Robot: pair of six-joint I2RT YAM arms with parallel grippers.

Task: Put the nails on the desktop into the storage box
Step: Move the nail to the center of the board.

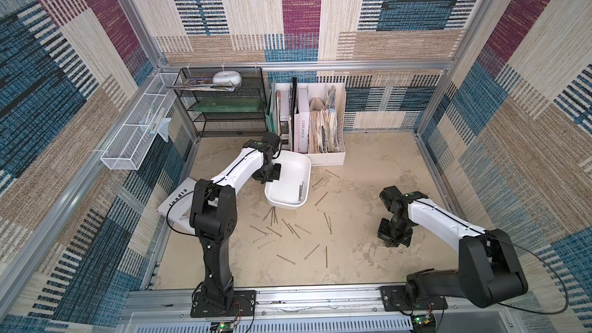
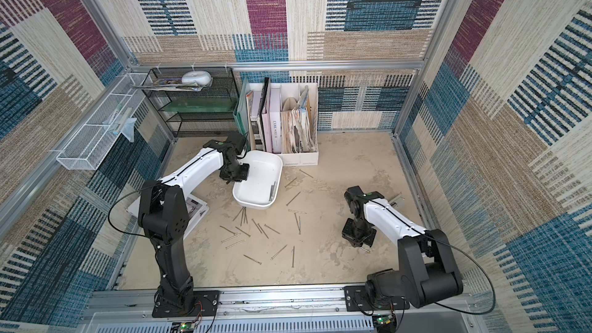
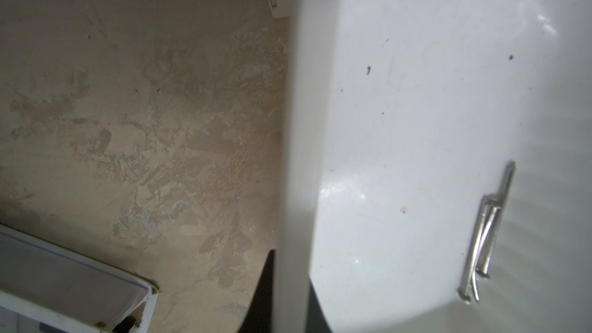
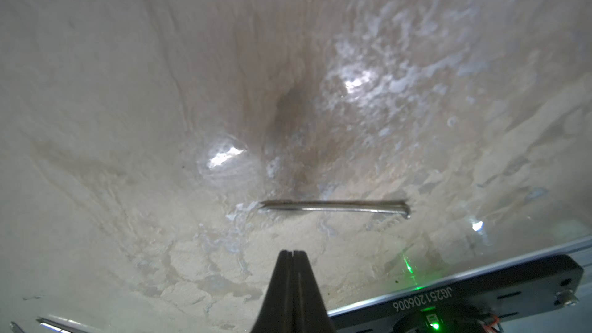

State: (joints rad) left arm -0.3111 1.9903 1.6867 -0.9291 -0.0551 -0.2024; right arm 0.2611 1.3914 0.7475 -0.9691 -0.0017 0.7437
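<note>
Close to the arm bases, the right gripper (image 4: 293, 253) hangs low over the flat beige, mottled stone-look desktop (image 1: 368, 168), its jaws pressed together on nothing. One long thin grey metal nail (image 4: 334, 208) lies flat just beyond the tips, untouched. A black plate (image 4: 480, 280) in the right wrist view carries the white printed code "JG251206006".

Toward the middle, some twenty more nails (image 1: 326, 256) lie scattered on the desktop, singly and crossed. A small bunch lies just at the near end of the plain white plastic storage box (image 1: 290, 184) with rounded corners. The left gripper (image 3: 288, 296) is clamped on the left wall of that box, one finger inside and one outside. A few nails (image 3: 483, 238) lie together inside, against the opposite wall.

Under the left arm sits a white booklet (image 1: 179, 201) lettered, as far as can be read, "…edia". Behind the box, close to its far corner, stands a white divided file holder (image 1: 333, 156) packed with books and worn papers. Its spine lettering is too small to read surely. Farther left are a black wire-mesh shelf (image 1: 224, 113) and a white wire-mesh basket (image 1: 128, 148) on the side wall.
</note>
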